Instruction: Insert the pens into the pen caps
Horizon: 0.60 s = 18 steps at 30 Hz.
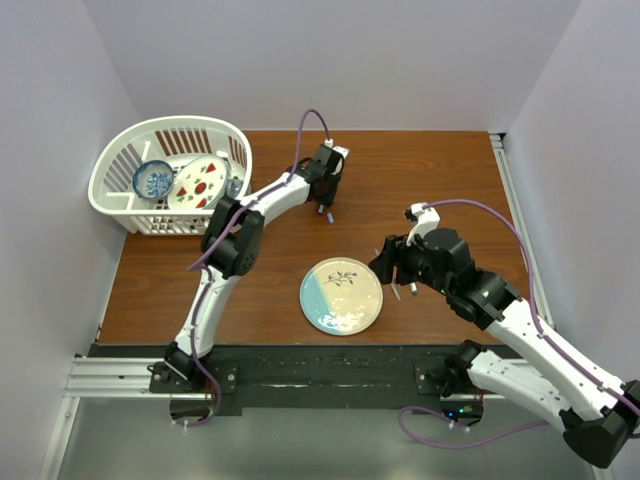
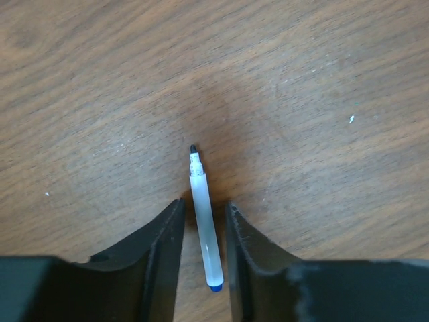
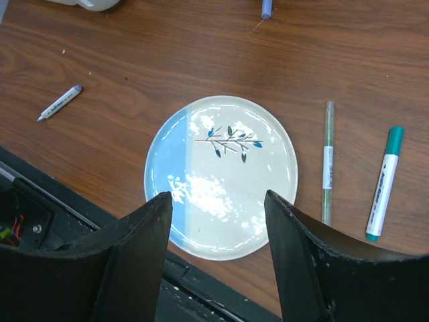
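In the left wrist view a white pen [image 2: 204,221] with a blue end and a bare dark tip lies on the wood. My left gripper [image 2: 204,202] is open and straddles it, with a thin gap on each side. From above, the left gripper [image 1: 327,205] is at the back middle of the table. My right gripper [image 3: 218,195] is open and empty above the round plate [image 3: 268,127]. Beside the plate lie a thin green-grey pen [image 3: 328,161] and a white pen with a teal cap [image 3: 383,182]. A small purple cap [image 3: 266,8] shows at the top edge.
Another white pen with a greyish end [image 3: 59,102] lies left of the plate. A white basket [image 1: 125,160] with a bowl and a patterned plate stands at the back left. The black rail [image 1: 320,365] runs along the table's near edge.
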{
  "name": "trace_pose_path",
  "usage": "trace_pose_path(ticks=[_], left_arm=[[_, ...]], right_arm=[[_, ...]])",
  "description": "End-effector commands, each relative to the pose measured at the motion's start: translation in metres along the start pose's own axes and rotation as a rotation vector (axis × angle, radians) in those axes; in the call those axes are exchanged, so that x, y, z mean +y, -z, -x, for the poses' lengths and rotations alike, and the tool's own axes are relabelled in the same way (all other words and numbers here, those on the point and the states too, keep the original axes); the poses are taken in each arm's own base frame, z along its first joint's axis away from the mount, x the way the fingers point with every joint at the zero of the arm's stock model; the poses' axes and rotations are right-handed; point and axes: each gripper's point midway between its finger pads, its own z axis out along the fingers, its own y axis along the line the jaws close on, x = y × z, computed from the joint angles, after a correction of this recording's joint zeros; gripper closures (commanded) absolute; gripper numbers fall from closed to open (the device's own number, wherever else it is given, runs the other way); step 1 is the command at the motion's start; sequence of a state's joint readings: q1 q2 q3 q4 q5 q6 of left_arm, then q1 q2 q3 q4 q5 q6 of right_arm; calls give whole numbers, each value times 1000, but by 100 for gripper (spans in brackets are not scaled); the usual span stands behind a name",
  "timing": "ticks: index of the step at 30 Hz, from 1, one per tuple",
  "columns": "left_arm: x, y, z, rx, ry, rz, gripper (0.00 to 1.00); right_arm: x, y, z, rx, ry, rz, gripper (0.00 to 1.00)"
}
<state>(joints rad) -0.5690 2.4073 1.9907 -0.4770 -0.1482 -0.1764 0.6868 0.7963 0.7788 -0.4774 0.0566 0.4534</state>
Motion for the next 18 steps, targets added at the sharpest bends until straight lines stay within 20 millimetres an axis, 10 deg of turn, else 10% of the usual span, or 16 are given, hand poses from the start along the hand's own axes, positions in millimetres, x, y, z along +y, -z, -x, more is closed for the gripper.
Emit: trace_pose_path(ticks=[1,5,9,18], left_arm=[[8,-7,3,-11,-24,21,74],[6,-6,-3,0,-20,-8,97],[9,19,15,-68,13,-44,100],[5,154,59,-299,120,-235,100]], right_arm=[[7,3,8,-34,-11,34,39],[10,1,11,-51,-23,48,40],[18,-5,19,-91,-69,79,41],[38,-4,75,-283,-227,135,43]])
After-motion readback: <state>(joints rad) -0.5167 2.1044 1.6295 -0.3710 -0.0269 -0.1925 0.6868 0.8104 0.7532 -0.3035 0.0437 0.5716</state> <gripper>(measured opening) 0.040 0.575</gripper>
